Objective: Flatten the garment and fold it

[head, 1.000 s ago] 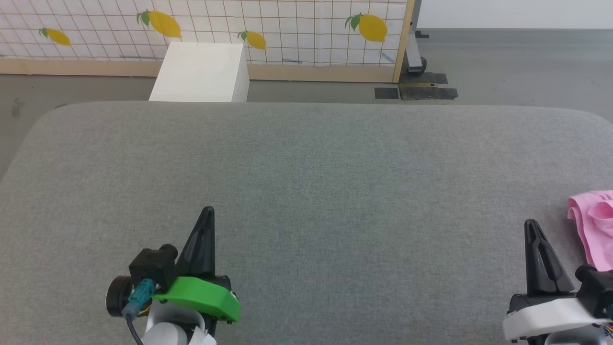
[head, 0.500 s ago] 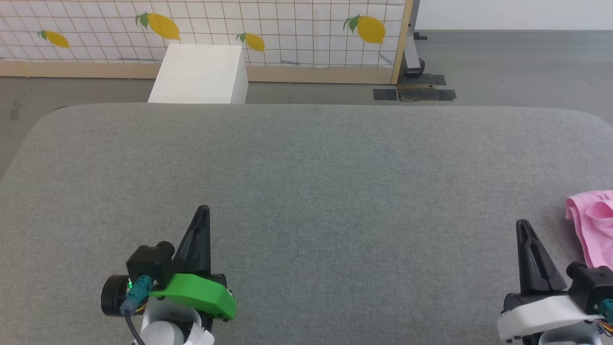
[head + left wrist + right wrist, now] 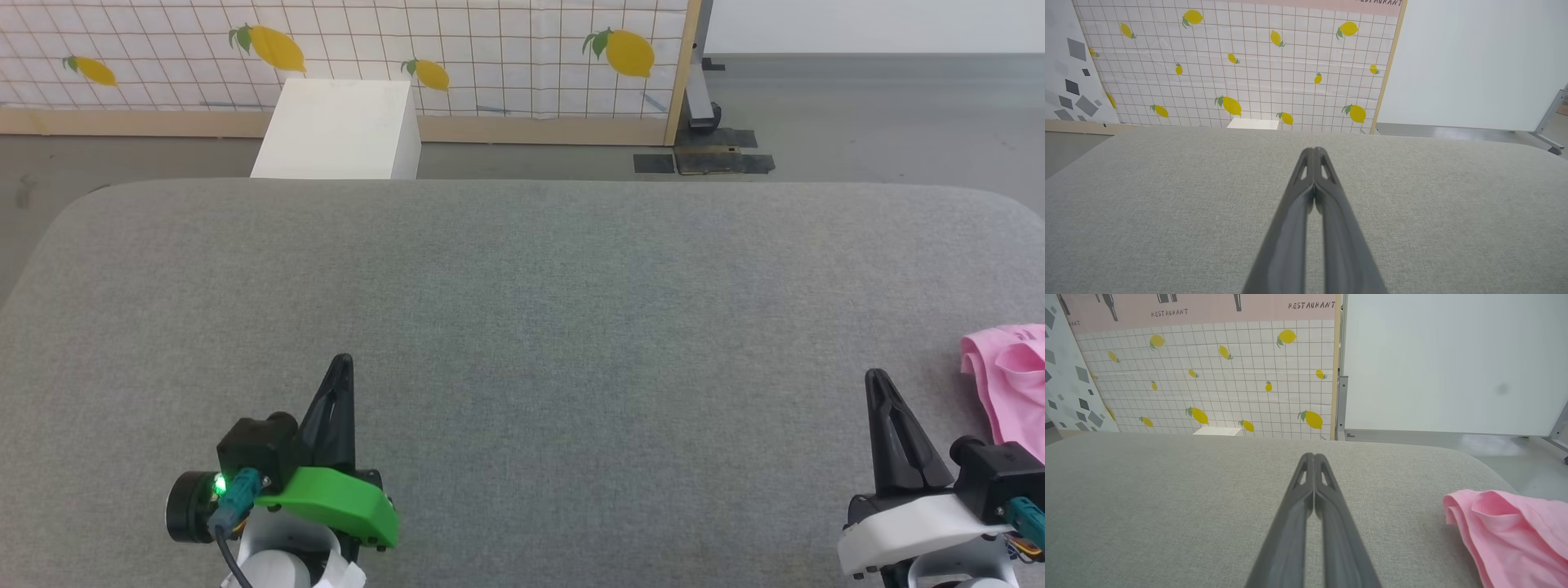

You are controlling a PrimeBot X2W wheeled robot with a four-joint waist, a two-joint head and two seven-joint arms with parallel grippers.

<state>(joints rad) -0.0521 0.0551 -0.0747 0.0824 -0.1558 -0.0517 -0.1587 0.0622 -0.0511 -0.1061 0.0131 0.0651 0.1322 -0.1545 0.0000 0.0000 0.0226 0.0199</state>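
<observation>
You've done nothing yet: the garment (image 3: pixel 1008 384) lies crumpled at the right edge of the grey table (image 3: pixel 522 286). Your left gripper (image 3: pixel 343 361) and right gripper (image 3: pixel 877 377), over its near side, are pinched closed and empty. Flattening and folding remain.

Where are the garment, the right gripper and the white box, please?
garment (image 3: pixel 1011 384): head view, on its wrinkled pink middle.
right gripper (image 3: pixel 878 377): head view, at the shut fingertips.
white box (image 3: pixel 335 122): head view, on its broad face.
</observation>
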